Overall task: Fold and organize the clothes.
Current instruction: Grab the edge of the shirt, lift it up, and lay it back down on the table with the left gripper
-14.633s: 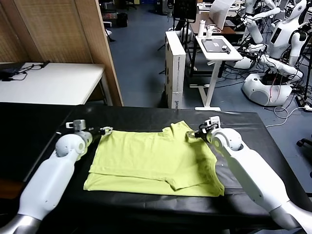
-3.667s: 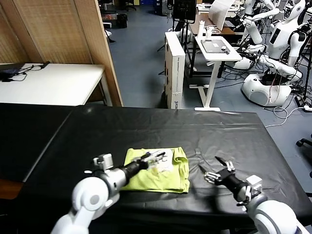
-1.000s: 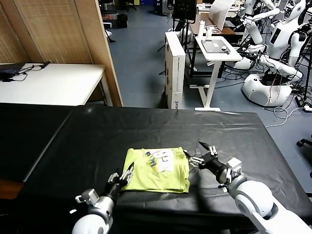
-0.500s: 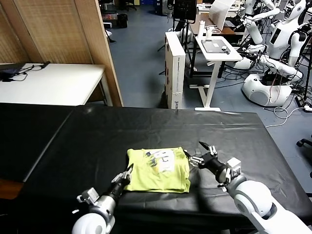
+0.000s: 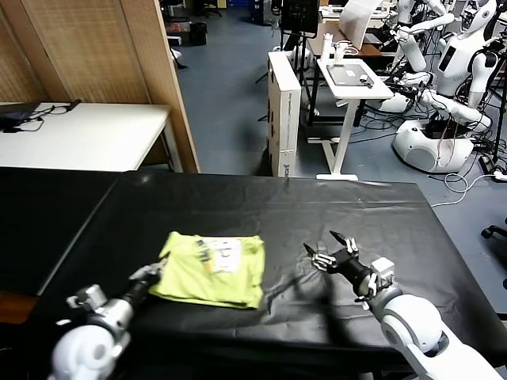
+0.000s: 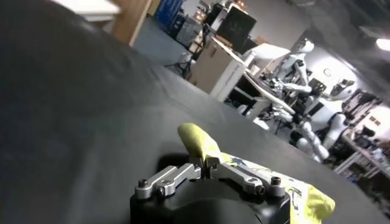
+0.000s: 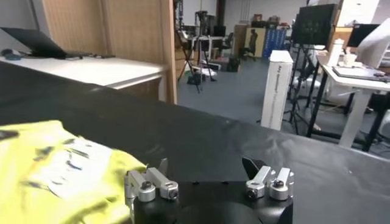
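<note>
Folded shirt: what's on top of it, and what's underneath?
The white print faces up on the folded T-shirt. The left gripper pinches its left edge; the right gripper hovers open beside it. Beneath lies the black table cover; inner folds are hidden.

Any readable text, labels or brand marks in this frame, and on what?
None can be read.
T-shirt: white printed graphic, too blurred to read.
White box on the floor behind the table: dark marking low on its side, too small to read.

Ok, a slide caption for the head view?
Left end effector grips the folded T-shirt; right end effector open beside it.
</note>
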Robot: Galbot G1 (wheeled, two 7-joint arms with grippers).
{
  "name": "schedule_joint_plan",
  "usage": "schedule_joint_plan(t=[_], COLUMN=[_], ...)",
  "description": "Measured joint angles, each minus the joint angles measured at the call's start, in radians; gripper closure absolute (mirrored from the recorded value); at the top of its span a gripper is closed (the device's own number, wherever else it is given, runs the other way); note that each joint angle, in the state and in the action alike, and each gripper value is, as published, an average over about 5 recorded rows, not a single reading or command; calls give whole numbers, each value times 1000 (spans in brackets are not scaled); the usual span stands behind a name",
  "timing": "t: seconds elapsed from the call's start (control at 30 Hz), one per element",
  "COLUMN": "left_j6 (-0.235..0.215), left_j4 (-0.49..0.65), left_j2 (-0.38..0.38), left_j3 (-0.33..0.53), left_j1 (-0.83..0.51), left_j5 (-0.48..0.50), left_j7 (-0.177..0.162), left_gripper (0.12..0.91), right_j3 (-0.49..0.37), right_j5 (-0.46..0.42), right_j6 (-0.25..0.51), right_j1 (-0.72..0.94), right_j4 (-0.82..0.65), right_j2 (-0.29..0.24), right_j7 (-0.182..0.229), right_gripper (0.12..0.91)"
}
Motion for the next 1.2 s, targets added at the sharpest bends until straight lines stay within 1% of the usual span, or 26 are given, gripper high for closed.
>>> schedule_joint_plan(t=[0.1,0.2,0.3,0.4,0.5,0.57,0.63,0.73,0.83,0.9,1.0,1.07,1.1,1.2], left_j6=[9,27,58,84,101,107,108,106,104,104,106,107,108,107], left_j4=[-4,-30,-84,-158,-236,-278,-304,-308,-279,-251,-225,-220,-220,-229], left_j2=[77,130,146,132,88,44,-9,-92,-172,-219,-261,-273,-276,-274], left_j3=[-71,-126,-144,-119,-45,28,117,257,380,443,503,524,531,541], left_j1=[17,27,21,0,-29,-51,-74,-112,-146,-162,-173,-174,-172,-164], left_j5=[-49,-83,-95,-98,-96,-82,-53,-2,39,66,93,101,106,123], left_j7=[-12,-42,-78,-119,-162,-187,-203,-213,-218,-217,-211,-205,-201,-185], left_gripper=[855,855,855,855,855,855,855,855,855,855,851,808,768,577], right_j3=[-1,-2,1,9,19,25,29,26,17,11,0,-9,-15,-32], right_j5=[-3,-6,-6,-7,-10,-13,-17,-25,-26,-16,20,56,76,146], right_j6=[0,0,0,0,-1,-2,-2,-4,-7,-14,-37,-58,-68,-95], right_j1=[-2,-5,-10,-18,-29,-38,-46,-56,-58,-54,-43,-34,-29,-18], right_j4=[-1,-1,2,6,9,11,11,13,15,17,23,27,29,38], right_j2=[7,11,8,2,-2,-1,2,9,13,13,11,10,10,12], right_j7=[0,0,1,2,2,3,3,3,3,3,6,12,17,37], right_gripper=[118,118,118,118,118,118,118,118,118,118,118,118,118,118])
